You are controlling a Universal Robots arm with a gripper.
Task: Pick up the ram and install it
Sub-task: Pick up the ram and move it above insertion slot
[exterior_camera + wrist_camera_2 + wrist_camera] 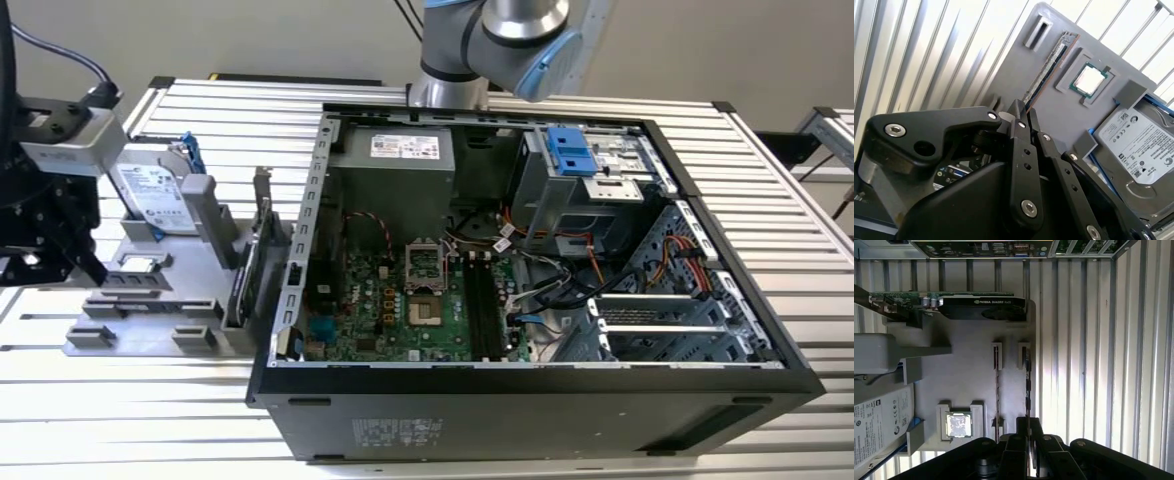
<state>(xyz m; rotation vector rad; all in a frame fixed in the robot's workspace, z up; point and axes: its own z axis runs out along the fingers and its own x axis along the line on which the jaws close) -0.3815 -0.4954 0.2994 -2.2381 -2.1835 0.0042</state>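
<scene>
Gripper (pixel 1023 112) is closed on one end of ram (pixel 1049 67), which is held above grey fixture (pixel 1064 120), near CPU (pixel 1089 80).

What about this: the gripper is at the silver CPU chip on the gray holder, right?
Not the CPU chip: the gripper is at one end of the ram held above the gray holder, as the second wrist view shows.
</scene>
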